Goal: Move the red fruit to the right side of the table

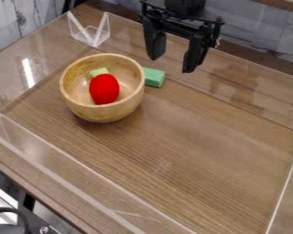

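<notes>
- Camera view, only angle we've got: looks like nothing's really started. the red fruit [103, 88] is sitting inside the wooden bowl [76, 101] on the left part of the table [211, 155], so the whole grab, lift and carry to the right side is still to do, far as I can tell.
- the gripper [174, 55] hangs well up behind the bowl, fingers spread wide, holding nothing.
- Fruit itself: small, bright red, rounded, smooth-looking. A green block [156, 79] lies just behind the bowl.
</notes>
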`<state>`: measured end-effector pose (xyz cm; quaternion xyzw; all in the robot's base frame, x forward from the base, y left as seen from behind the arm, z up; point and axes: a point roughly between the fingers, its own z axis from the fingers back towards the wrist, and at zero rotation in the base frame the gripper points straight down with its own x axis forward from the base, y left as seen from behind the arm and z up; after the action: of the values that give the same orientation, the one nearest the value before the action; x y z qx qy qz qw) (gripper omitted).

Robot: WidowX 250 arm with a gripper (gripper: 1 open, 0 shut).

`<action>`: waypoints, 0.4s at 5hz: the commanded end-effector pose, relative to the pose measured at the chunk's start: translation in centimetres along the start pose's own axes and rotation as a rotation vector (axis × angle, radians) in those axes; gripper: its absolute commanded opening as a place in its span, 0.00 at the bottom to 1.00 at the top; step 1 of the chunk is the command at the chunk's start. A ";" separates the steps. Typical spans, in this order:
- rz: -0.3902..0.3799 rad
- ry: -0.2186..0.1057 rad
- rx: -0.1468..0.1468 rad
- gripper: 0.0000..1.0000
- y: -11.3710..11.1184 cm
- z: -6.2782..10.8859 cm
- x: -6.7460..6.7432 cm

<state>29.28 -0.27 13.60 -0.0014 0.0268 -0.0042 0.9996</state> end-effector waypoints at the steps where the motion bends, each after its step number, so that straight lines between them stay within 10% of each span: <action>1: 0.004 0.023 0.006 1.00 -0.2 0.3 0.1; 2: 0.006 0.028 0.017 1.00 0.7 0.9 0.0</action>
<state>28.75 0.10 12.92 0.0044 0.0713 -0.0040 0.9974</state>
